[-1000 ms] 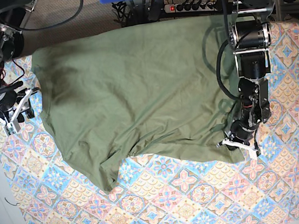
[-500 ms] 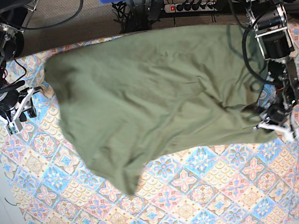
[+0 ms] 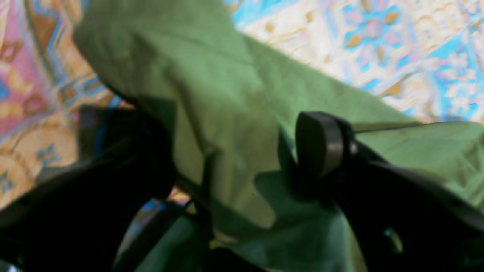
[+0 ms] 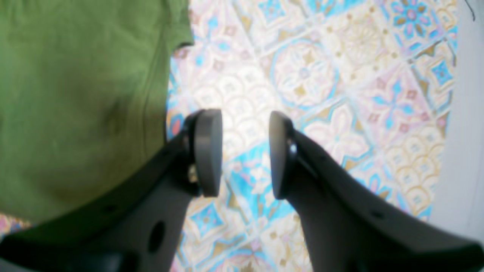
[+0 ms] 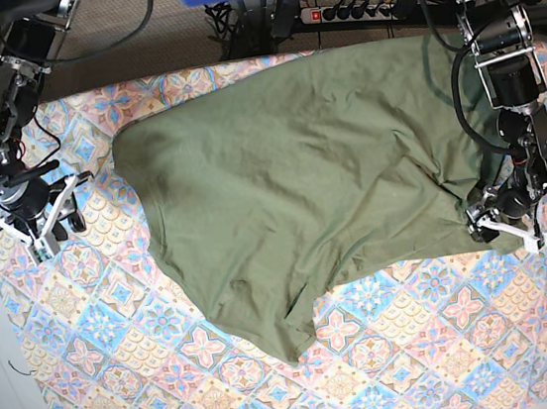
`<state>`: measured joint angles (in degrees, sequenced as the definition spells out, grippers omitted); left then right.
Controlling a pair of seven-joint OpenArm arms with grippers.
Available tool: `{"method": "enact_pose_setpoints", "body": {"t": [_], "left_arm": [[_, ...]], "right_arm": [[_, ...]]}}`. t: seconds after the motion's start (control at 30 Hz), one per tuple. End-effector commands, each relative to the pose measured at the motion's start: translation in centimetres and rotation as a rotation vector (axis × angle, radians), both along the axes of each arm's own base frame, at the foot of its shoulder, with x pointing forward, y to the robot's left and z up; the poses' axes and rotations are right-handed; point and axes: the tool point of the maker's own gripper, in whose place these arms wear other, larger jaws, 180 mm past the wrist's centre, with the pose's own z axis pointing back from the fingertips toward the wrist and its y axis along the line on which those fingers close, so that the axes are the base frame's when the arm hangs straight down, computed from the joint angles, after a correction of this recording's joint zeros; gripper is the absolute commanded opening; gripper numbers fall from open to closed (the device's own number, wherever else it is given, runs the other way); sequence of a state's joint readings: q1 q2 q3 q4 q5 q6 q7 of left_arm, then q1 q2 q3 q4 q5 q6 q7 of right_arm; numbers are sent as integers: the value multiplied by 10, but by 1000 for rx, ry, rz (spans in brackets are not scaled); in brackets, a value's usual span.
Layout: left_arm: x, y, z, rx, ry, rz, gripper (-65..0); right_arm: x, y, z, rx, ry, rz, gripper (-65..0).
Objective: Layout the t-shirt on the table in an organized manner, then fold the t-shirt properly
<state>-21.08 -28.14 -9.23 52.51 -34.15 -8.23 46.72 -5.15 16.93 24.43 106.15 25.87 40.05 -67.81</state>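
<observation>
Lying rumpled on the table [image 5: 394, 369], the t-shirt [image 5: 301, 181].

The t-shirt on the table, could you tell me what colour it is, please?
Plain olive green, no print: the t-shirt shows best in the base view.

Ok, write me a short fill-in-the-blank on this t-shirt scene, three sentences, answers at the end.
1. The t-shirt is plain olive ____ in colour.
2. In the right wrist view, between the fingers of the right gripper only the patterned ____ shows.
3. In the left wrist view, the cloth lying between the fingers of the left gripper belongs to the ____.

Missing words: green; table; t-shirt
</observation>
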Motion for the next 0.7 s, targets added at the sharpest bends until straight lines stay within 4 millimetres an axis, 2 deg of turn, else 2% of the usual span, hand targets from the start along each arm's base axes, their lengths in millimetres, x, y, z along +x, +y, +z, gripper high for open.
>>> {"method": "enact_pose_setpoints", "body": {"t": [0.0, 0.07, 0.13, 0.27, 0.37, 0.43, 0.67], "left_arm": [[13, 13, 25, 25, -65, 11, -189], [11, 26, 31, 50, -70, 21, -198], [13, 30, 35, 56, -76, 25, -205], [15, 29, 39, 51, -88, 24, -210], [24, 24, 59, 75, -142, -1, -236], [27, 19, 67, 89, -163, -19, -268], [28, 18, 67, 88, -163, -21, -417]], "right_arm": [[6, -2, 12, -9, -41, 6, -453], [6, -2, 12, -9, -41, 6, -453], [6, -2, 12, -9, -41, 6, -453], [6, -2, 12, -7, -41, 6, -453], [8, 8, 9, 27, -48, 3, -453], [7, 10, 5, 41, -41, 0, -453], [4, 9, -8, 65, -4, -12, -453]]}}
